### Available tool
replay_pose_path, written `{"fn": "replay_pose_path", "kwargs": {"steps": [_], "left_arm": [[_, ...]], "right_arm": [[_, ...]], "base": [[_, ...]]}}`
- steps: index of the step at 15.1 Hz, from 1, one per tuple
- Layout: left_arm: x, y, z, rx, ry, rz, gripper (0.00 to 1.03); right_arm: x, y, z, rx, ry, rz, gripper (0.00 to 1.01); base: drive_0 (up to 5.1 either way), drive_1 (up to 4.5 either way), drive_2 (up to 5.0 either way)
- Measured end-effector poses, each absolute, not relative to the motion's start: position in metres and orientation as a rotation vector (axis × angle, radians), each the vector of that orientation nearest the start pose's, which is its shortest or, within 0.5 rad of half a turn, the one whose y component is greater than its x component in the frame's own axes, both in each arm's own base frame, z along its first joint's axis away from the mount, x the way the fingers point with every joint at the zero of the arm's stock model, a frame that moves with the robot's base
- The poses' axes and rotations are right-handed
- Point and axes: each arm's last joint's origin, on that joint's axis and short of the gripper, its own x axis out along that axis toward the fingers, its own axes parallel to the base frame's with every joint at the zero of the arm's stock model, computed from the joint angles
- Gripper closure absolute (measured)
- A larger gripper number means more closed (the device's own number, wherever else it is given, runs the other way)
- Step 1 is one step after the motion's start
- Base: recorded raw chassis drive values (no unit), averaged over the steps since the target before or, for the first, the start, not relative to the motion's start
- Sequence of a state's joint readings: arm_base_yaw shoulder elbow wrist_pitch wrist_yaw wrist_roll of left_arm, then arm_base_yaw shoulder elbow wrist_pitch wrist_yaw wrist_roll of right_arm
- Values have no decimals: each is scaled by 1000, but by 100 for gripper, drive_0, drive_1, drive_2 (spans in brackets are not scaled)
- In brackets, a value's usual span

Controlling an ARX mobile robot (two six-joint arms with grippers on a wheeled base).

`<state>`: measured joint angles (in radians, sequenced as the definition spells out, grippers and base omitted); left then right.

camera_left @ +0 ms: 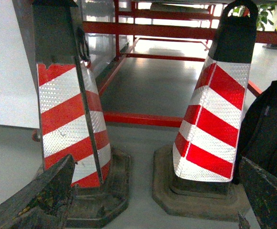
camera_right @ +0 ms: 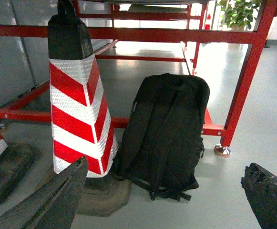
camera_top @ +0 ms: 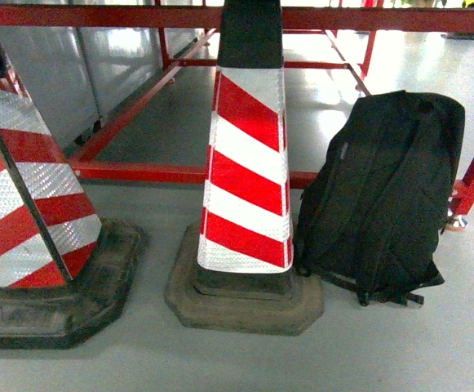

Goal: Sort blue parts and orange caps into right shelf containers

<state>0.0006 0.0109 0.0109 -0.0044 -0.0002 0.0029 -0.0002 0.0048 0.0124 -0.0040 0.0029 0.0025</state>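
No blue parts, orange caps or right shelf containers show in any view. In the left wrist view my left gripper (camera_left: 156, 160) is open, its dark worn fingers (camera_left: 43, 195) spread wide with nothing between them, low over the grey floor and facing two traffic cones. My right gripper (camera_right: 164, 167) is open too, its fingers (camera_right: 52, 200) wide apart and empty, facing a cone and a black backpack. Neither gripper appears in the head view.
Two red-and-white striped traffic cones (camera_top: 249, 163) (camera_top: 24, 204) on heavy dark bases stand on the floor right ahead. A black backpack (camera_top: 387, 196) leans beside the middle cone. Behind them runs a red-painted tube frame (camera_top: 139, 171) with a foot (camera_right: 221, 150) at the right.
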Motion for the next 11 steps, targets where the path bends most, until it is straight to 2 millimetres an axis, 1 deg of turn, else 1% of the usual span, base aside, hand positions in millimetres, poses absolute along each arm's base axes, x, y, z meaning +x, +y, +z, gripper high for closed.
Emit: {"fn": "replay_pose_path", "kwargs": {"steps": [11], "left_arm": [[98, 0, 166, 3, 4, 1, 5]], "right_arm": [[97, 0, 167, 2, -4, -3, 3]], "base": [[0, 0, 0]]}}
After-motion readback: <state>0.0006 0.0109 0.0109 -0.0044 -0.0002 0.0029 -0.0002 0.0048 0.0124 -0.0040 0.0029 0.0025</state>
